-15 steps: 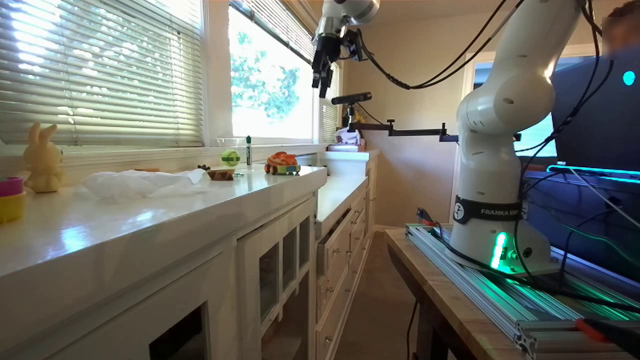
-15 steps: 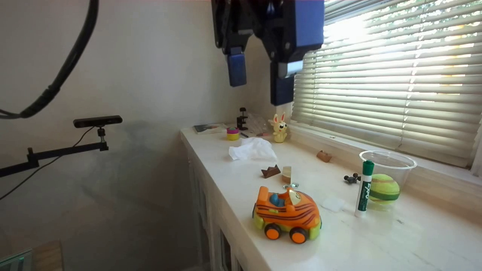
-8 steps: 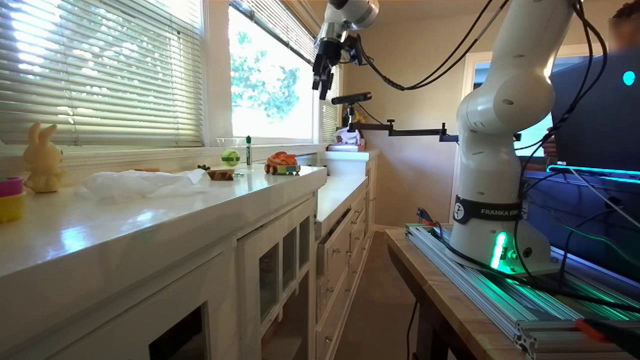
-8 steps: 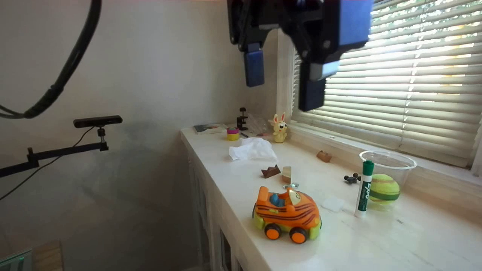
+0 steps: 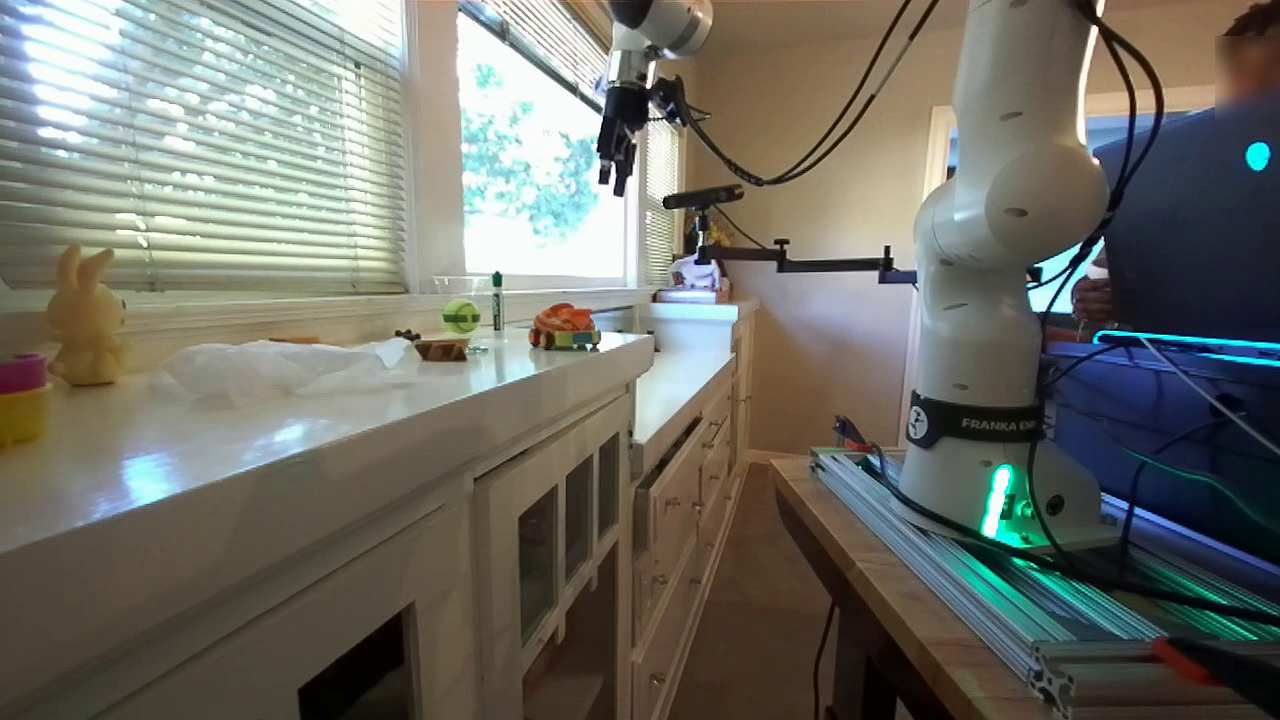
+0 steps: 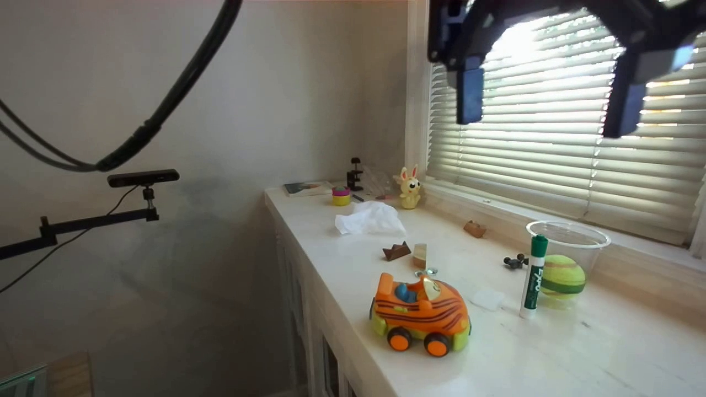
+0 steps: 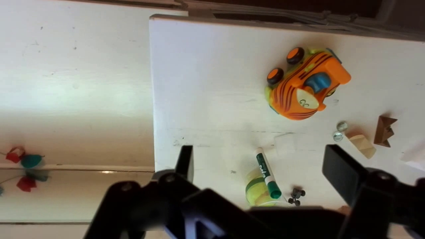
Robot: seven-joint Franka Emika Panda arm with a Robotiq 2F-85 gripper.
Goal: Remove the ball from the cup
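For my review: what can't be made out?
An exterior view: top of the hand, cut off by the upper edge.
Wrist view: much of the cup, hidden by the hand; part of the ball, behind the marker.
An exterior view: a face, blurred.
An exterior view: a far flat item, too small to identify.

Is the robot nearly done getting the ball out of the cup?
Not yet. Done: the gripper is open above the counter. In hand: nothing; its fingers have nothing between them. Left: almost everything, as the yellow-green ball sits inside the clear cup. The gripper probably must come down, pinch the ball and lift it out, minding the green-capped marker beside the cup.
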